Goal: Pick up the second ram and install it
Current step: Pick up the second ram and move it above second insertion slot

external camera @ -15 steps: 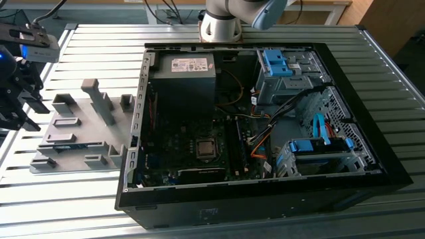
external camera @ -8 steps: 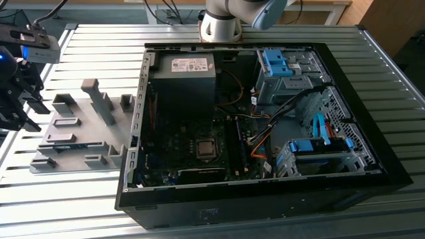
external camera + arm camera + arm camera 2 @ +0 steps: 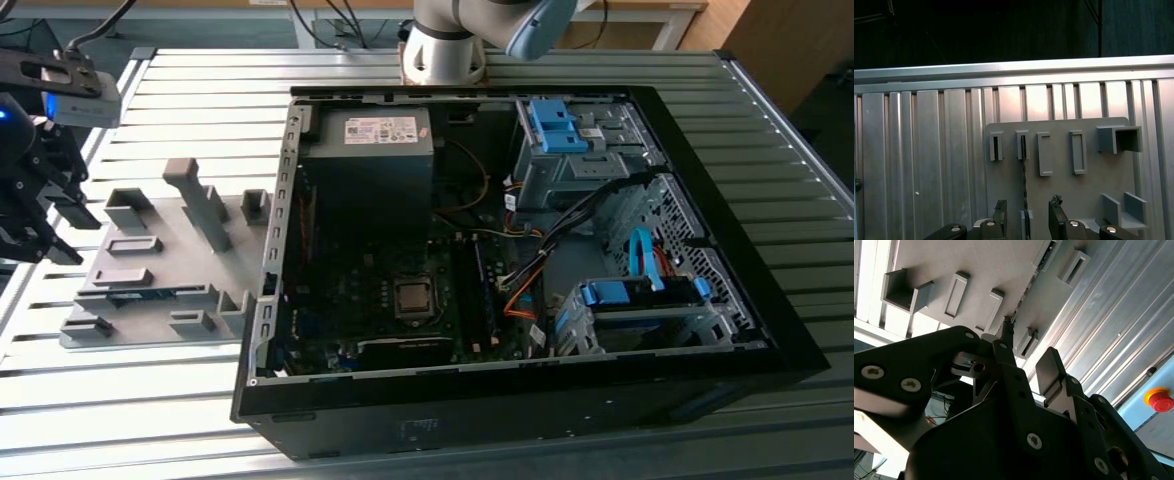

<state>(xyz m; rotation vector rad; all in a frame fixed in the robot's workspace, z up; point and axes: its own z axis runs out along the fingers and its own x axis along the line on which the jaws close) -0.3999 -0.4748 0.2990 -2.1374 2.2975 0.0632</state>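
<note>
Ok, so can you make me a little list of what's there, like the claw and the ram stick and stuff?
claw: open, holding nothing
second ram: standing on edge in a slot of the grey holder plate, between the claw's fingers in the first wrist view
grey holder plate: lying on the metal table
metal table: slatted, shiny
computer case: open, beside the plate

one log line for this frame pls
stage: pre-grasp | claw: open, aimed at second ram, no contact | second ram: on edge in grey fixture

arm: silver-grey joint, blue cap | tool: black linked plates, silver screws
</note>
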